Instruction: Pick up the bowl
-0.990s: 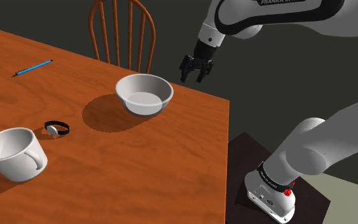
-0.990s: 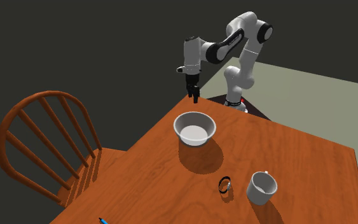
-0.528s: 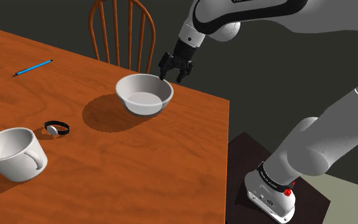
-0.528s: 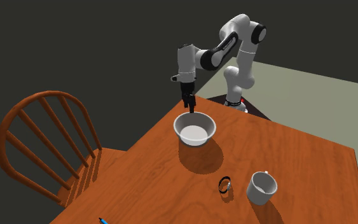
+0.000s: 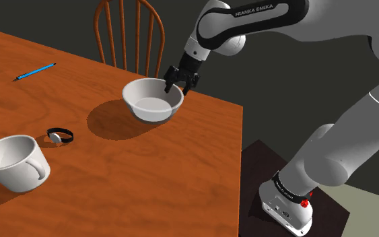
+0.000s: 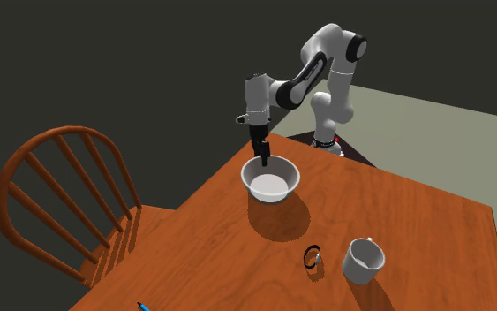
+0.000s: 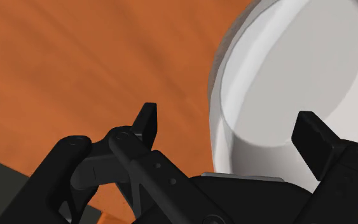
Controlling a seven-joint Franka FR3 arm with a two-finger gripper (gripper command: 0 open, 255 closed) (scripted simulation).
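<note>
gripper [image 5: 179, 81] straddles smooth, round white bowl [image 5: 150, 102] rim.

The bowl [image 7: 298, 76] runs off the wrist view's frame, and my fingers [image 7: 314, 140] cover its near rim. At the second exterior view's lower left, the table [image 6: 396, 212] hides part of the chair [image 6: 145, 231] seat.

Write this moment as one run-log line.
phase: pre-grasp | pincer: open, fingers astride the rim of bowl | bowl: upright on table, not yet lifted
</note>
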